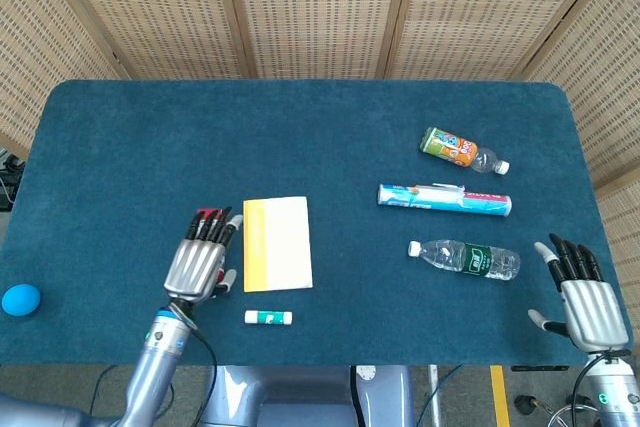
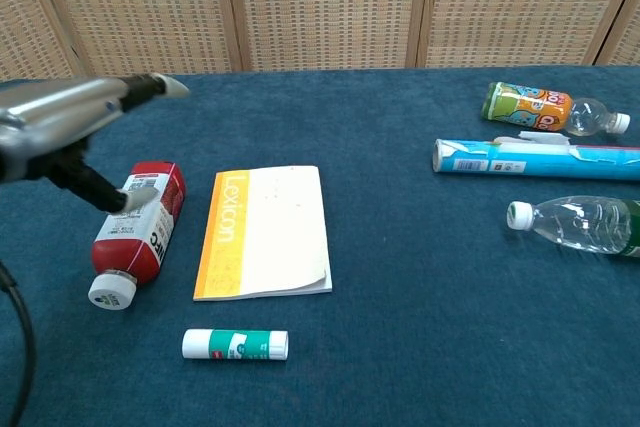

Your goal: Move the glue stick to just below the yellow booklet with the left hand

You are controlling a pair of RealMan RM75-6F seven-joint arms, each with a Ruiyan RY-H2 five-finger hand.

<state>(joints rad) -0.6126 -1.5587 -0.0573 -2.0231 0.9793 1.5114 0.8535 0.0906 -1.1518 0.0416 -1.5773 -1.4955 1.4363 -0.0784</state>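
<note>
Now your glue stick (image 1: pixel 269 317) lies flat on the tabletop (image 1: pixel 300 137) just near of the booklet (image 1: pixel 277 257), close under its near edge but not touching it. Its long axis runs left to right, roughly parallel to that edge, with the white cap toward the left in the chest view.

Your left robot hand (image 1: pixel 200 265) holds nothing. Its fingers are stretched forward and slightly apart, and it hovers over the red bottle (image 2: pixel 140 230), which lies to the left of the booklet. From that hand the stick sits to the right and a little nearer to you, with only bare tabletop between them. The fingers point away from you, so they lie across the stick's long axis, not along it.

Your right robot hand (image 1: pixel 580 299) rests at the near right corner, fingers spread and holding nothing, well apart from the stick, beyond the water bottle (image 1: pixel 466 259). The left hand is much the nearer of the two, and it is the one the task names.

Judging from how things lie, the stick already sits where the task asks, so you likely need no further reach. If you do adjust it, come down from above across the barrel, and keep clear of the booklet's near edge so you don't drag it.
</note>
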